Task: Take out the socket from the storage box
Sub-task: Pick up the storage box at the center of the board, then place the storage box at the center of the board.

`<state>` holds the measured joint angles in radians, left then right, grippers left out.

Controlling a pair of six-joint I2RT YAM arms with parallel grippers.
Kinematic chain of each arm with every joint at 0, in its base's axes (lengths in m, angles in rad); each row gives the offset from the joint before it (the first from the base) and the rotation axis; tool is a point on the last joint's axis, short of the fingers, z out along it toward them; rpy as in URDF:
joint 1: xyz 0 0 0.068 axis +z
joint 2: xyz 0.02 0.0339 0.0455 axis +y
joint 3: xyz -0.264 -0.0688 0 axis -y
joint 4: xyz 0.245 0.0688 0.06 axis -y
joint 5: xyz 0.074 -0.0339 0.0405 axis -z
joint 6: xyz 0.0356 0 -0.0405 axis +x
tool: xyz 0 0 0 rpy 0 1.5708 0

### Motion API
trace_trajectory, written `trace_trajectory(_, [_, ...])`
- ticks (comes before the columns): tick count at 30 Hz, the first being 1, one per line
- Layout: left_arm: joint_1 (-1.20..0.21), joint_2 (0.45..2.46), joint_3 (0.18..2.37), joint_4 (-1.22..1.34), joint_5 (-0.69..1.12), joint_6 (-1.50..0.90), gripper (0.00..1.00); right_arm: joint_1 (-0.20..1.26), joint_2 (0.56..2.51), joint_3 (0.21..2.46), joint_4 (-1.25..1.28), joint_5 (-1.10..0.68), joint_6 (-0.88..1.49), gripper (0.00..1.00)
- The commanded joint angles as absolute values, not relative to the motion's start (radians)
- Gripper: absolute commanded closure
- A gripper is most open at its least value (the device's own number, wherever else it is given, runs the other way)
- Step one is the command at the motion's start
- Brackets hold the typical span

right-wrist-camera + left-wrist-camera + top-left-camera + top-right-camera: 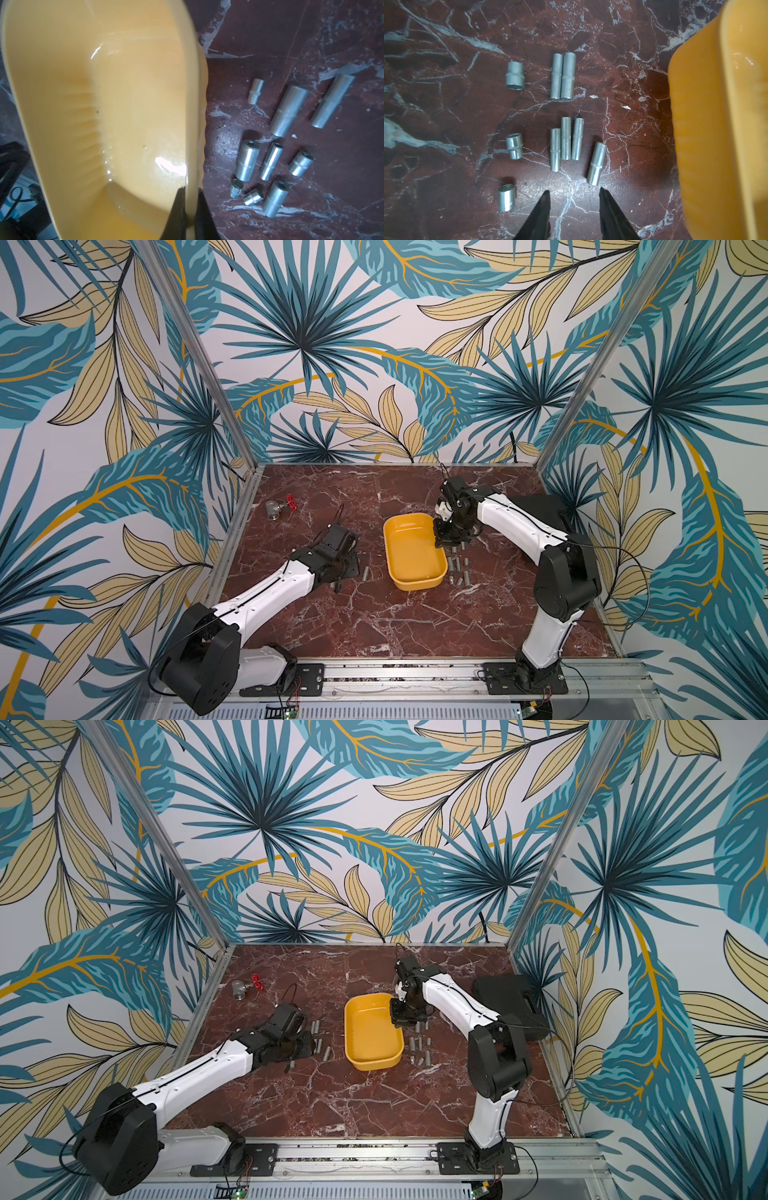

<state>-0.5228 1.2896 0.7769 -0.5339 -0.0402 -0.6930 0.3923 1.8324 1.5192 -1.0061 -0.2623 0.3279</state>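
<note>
**Right Gripper Clamps the Yellow Rim, Box Bare Inside**

The storage box [409, 551] sits mid-table: a shallow yellow plastic tub, glossy, rectangular with rounded corners and faint ribbing down its walls. Its floor shows nothing but glare and a few specks.

The right gripper [190, 192] is partway along the box's right long wall. Its black fingers are squeezed together on the thin rim, one inside the wall and one outside, with the plastic pinched between them.

On the left-arm side of the box, the left gripper [574, 190] hovers with its pointed black fingers spread and nothing between them. Only the marble tabletop [446, 104], dark red with white veins, shows in the gap.

The sockets are all outside the box, as smooth bright steel cylinders lying on their sides. The first socket cluster [566, 138] is just ahead of the left gripper, slim long ones side by side with three stubby ones farther from the box. The second socket cluster [248, 160] lies along the box's opposite long wall, close to it, mixing long and short.

The black case [505, 994] sits well apart from the box, beyond the right arm.
</note>
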Motion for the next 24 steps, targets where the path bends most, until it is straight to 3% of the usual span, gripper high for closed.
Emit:
trace_trajectory(1, [-0.526, 1.292, 0.747, -0.500, -0.043, -0.692, 0.58, 0.382, 1.852, 1.530, -1.115, -0.410, 0.304, 1.00])
trace_trajectory(7, [-0.528, 1.301, 0.741, -0.471, -0.026, -0.689, 0.58, 0.369, 1.921, 1.500, -1.169, -0.508, 0.274, 1.00])
trace_trajectory(17, [-0.529, 1.315, 0.732, -0.449, -0.017, -0.689, 0.58, 0.367, 1.914, 1.500, -1.176, -0.499, 0.285, 1.00])
trace_trajectory(24, [-0.529, 1.315, 0.739, -0.455, -0.030, -0.693, 0.56, 0.367, 1.808, 1.443, -0.964, -0.334, 0.375, 1.00])
